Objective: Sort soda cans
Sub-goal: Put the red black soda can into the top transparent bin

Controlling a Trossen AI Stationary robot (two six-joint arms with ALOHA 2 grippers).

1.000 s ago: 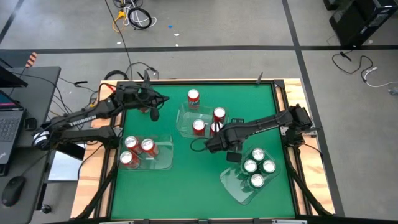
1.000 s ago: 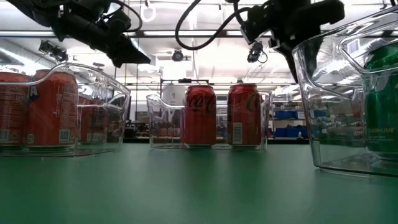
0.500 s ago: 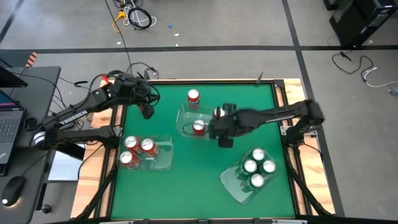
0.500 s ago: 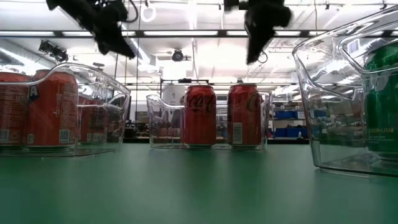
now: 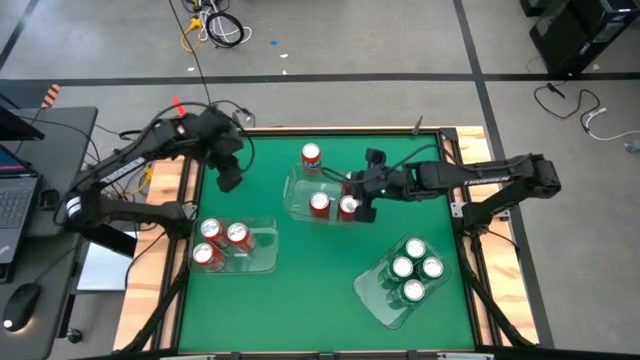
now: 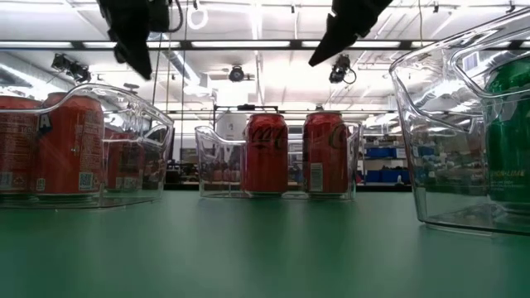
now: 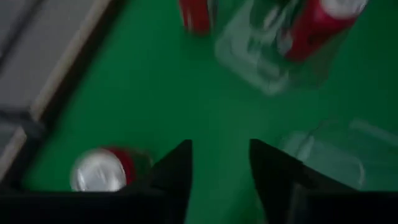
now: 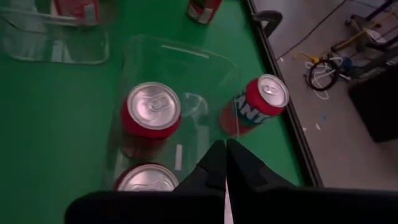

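A: High view, quick. Middle clear bin [image 5: 300,195] holds three red cans [image 5: 319,203], and a lone red can [image 5: 311,155] stands on the green table [image 5: 300,300] just beyond it. Near-left bin [image 5: 262,255] has three red cans [image 5: 210,229]; near-right bin [image 5: 375,290] has four green cans [image 5: 415,248].

B: Grippers?

A: Right gripper [image 5: 362,205] hangs over the middle bin's right end, above a can. Left gripper [image 5: 229,180] is up near the table's far-left corner, over bare mat.

B: Open or closed?

A: Right wrist view shows the right gripper [image 8: 224,163] with fingers pressed together, nothing between them. It also shows the loose can [image 8: 256,102] outside the bin wall. Left wrist view shows the left gripper [image 7: 219,163] partly open, a gap between the fingers, empty; a red can [image 7: 102,169] sits below it, blurred.

B: Low view add anything?

A: Both grippers well above the can tops: left gripper [image 6: 137,45], right gripper [image 6: 331,45]. Two of the red cans [image 6: 267,154] upright in the middle bin [image 6: 214,161]. Green can [image 6: 507,132] at right edge only partly seen.
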